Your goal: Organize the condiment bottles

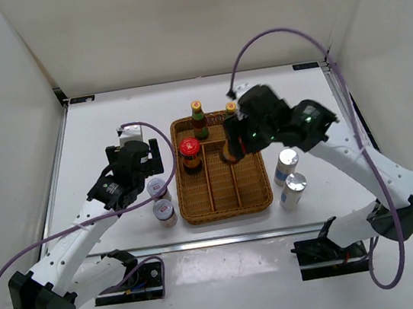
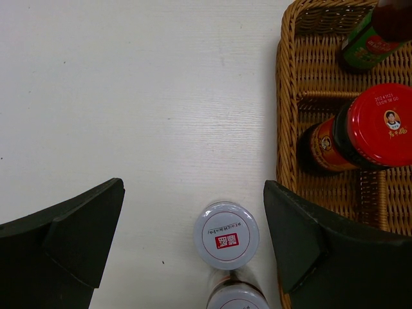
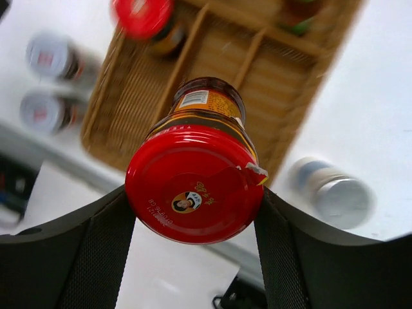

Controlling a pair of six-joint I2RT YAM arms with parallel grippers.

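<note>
My right gripper (image 1: pixel 233 149) (image 3: pixel 195 206) is shut on a red-lidded dark jar (image 1: pixel 229 151) (image 3: pixel 196 183), gripping its lid and holding it tilted over the right part of the wicker tray (image 1: pixel 226 212). A second red-lidded jar (image 1: pixel 189 154) (image 2: pixel 380 125) stands in the tray's left part. Two yellow-capped sauce bottles (image 1: pixel 198 119) (image 1: pixel 231 109) stand at the tray's back. Left of the tray my left gripper (image 1: pixel 148 179) (image 2: pixel 193 212) hangs open above two silver-lidded jars (image 1: pixel 159 188) (image 1: pixel 165 212) (image 2: pixel 226 235), touching neither. Two silver cylinders (image 1: pixel 286 165) (image 1: pixel 294 190) stand right of the tray.
The tray's wicker rim (image 2: pixel 283 96) runs close beside my left gripper's right finger (image 2: pixel 302 238). Wooden dividers (image 3: pixel 248 61) split the tray into compartments. White walls enclose the table on three sides.
</note>
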